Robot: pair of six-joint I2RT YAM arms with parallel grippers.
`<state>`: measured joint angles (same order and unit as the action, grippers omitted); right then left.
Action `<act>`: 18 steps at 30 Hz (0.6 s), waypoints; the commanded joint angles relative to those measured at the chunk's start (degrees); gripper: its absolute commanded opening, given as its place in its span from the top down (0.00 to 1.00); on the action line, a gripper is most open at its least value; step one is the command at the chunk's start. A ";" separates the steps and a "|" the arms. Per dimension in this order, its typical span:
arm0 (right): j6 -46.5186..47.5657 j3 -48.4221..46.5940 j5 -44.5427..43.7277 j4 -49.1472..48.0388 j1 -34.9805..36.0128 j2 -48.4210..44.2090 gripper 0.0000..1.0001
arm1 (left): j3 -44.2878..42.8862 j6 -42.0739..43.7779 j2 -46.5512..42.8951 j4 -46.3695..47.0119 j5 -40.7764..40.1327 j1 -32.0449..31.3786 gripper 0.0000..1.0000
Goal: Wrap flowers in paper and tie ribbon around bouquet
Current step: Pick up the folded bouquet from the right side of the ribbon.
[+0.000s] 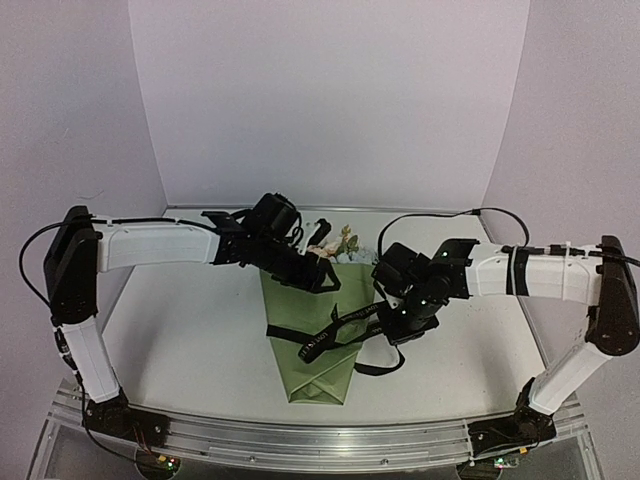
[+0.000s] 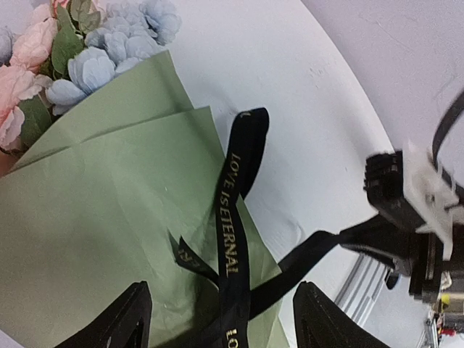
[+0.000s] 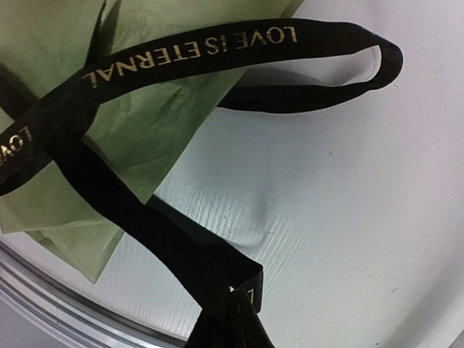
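Now left gripper stands wide open over the bouquet, gripping nothing. Right gripper clamped tight on the ribbon, right of it.

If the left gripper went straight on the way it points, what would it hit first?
Probably the ribbon, which lies across the paper straight ahead of the open left gripper. The paper sits just beneath it. Depth is hard to judge.

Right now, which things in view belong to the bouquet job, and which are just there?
Job: pink, cream and blue artificial flowers; olive-green paper cone; black ribbon with gold lettering.
Not part of it: white table; aluminium rail; black arm cable.
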<state>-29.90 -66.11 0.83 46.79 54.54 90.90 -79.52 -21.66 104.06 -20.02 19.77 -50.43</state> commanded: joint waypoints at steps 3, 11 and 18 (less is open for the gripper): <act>-3.02 5.22 -5.91 -10.24 0.67 -3.30 0.94 | -13.70 -4.56 11.12 -13.75 -11.62 -2.68 0.31; -3.38 7.81 -7.02 -13.15 0.70 -4.24 0.94 | -20.59 -7.44 17.79 -18.76 -16.96 -5.40 0.33; -3.24 7.49 -6.51 -13.41 0.69 -3.66 0.94 | -22.16 -7.77 19.79 -20.11 -19.60 -6.73 0.44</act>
<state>-32.65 -58.81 -4.27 34.87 54.87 88.25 -98.60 -28.80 123.54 -38.11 3.31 -56.82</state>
